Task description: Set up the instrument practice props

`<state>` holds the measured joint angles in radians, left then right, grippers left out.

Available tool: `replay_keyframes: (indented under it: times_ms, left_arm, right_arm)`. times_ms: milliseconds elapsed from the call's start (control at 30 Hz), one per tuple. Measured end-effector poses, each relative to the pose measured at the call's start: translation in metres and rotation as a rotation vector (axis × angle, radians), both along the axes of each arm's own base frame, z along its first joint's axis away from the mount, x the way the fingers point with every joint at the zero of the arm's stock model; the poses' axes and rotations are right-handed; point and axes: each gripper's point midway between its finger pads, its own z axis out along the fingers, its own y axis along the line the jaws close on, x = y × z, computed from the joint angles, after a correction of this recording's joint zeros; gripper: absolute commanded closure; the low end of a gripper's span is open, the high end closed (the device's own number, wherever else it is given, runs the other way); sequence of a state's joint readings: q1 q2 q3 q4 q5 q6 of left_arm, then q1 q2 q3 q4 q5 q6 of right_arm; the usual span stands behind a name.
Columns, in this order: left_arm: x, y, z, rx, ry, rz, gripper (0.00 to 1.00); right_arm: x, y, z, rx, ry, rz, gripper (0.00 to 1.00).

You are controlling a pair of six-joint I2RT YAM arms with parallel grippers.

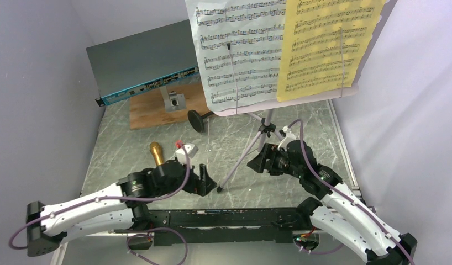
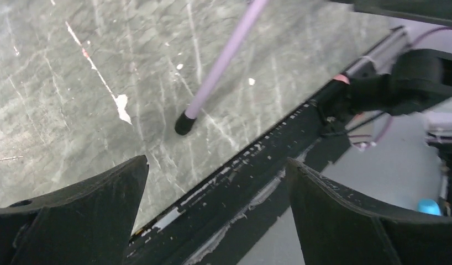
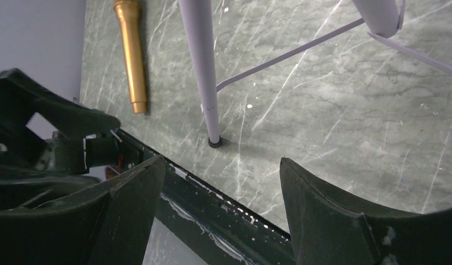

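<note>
Lilac music stand [image 1: 240, 160] stands mid-table; only the top view shows its 2 pages, white sheet [image 1: 237, 49] and yellow sheet [image 1: 329, 44]. Right wrist view shows the gold microphone [image 3: 132, 55] lying at 11 o'clock. Both wide and empty: left gripper [image 2: 215, 165], right gripper [image 3: 221, 163].

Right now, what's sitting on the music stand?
A white music sheet on the left and a yellow music sheet on the right, side by side. They cover almost all of the music stand panel; only its lower lip shows.
</note>
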<state>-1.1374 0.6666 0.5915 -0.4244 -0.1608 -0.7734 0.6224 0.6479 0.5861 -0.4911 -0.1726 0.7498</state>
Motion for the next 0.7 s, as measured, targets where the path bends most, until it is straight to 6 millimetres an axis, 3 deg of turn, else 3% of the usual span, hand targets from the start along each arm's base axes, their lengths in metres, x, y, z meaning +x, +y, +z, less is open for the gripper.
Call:
replay_keyframes:
  times_ms: [133, 333, 700]
  left_arm:
    - [0.014, -0.014, -0.037, 0.093, 0.062, 0.053, 0.22]
    - [0.029, -0.033, -0.082, 0.212, 0.081, 0.053, 0.23]
    - [0.043, -0.056, -0.132, 0.320, 0.034, -0.019, 0.43]
  right_arm:
    - [0.005, -0.002, -0.001, -0.010, -0.010, -0.022, 0.21]
    - [0.010, 0.000, 0.001, 0.002, -0.029, -0.036, 0.21]
    - [0.013, -0.002, -0.004, -0.013, -0.037, -0.041, 0.20]
